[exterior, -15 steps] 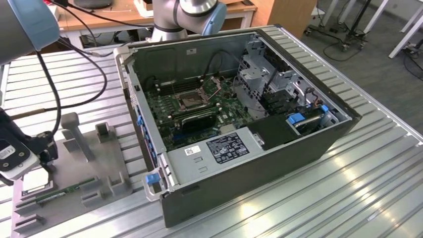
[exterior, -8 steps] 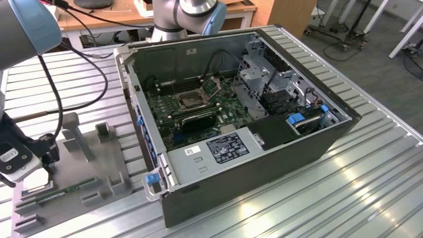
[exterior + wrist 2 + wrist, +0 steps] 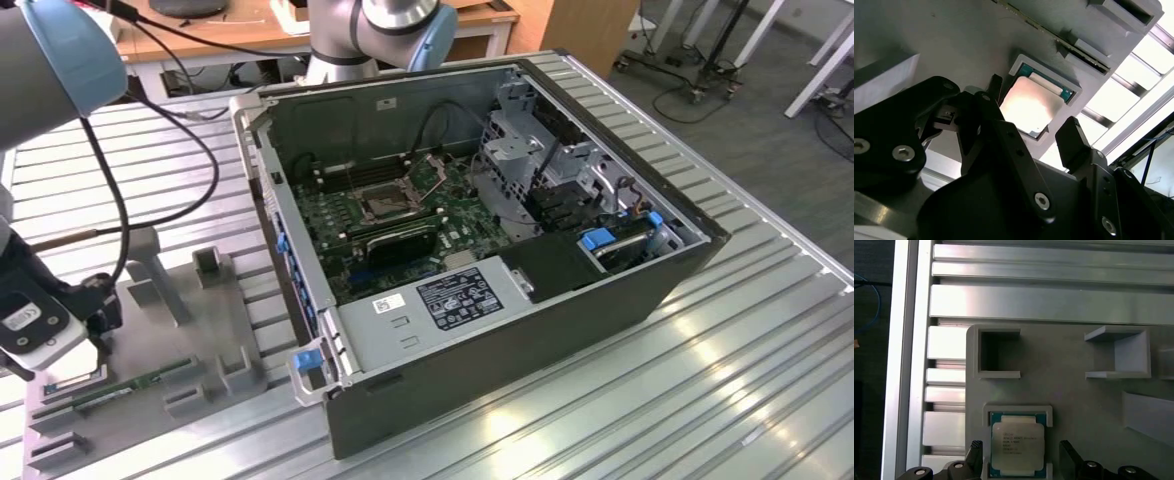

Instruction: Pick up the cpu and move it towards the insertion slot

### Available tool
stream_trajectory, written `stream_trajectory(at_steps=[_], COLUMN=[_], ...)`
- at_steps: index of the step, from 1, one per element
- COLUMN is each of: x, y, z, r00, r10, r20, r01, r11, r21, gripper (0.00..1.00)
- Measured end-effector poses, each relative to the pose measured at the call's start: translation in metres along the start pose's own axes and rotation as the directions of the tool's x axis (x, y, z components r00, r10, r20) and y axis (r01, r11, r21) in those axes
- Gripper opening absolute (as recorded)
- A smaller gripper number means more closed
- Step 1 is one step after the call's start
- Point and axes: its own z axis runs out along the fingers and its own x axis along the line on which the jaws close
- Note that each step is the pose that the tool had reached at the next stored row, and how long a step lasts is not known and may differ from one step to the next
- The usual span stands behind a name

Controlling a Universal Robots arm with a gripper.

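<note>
The cpu (image 3: 1017,445), a flat square chip with a silvery top, lies in a shallow square nest on the grey fixture plate (image 3: 1069,400). In the second wrist view the cpu (image 3: 1026,102) shines under the light. My gripper (image 3: 1020,452) is open just above it, one black finger (image 3: 975,451) on each side and clear of the chip's edges. The same straddle appears in the second wrist view, where the gripper (image 3: 1033,109) hangs over the chip. The insertion slot (image 3: 378,201) is a dark square socket on the green board inside the open computer case, far toward the exterior view's right of my wrist (image 3: 34,320).
The fixture plate (image 3: 187,330) carries several upright grey holders and a thin green memory stick (image 3: 127,385). The computer case (image 3: 534,330) has tall walls, with a drive cage and cables beside the socket. A ribbed metal table (image 3: 747,380) lies under everything.
</note>
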Motion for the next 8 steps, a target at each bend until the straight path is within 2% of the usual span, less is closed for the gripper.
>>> stream_trajectory(at_steps=[8], x=[0.0000], y=[-0.0002], z=[0.0043], r00=[1.0000], r10=[0.000], r20=[0.0000], r01=[0.000], r11=[1.0000], r21=[0.0000], gripper=[0.71])
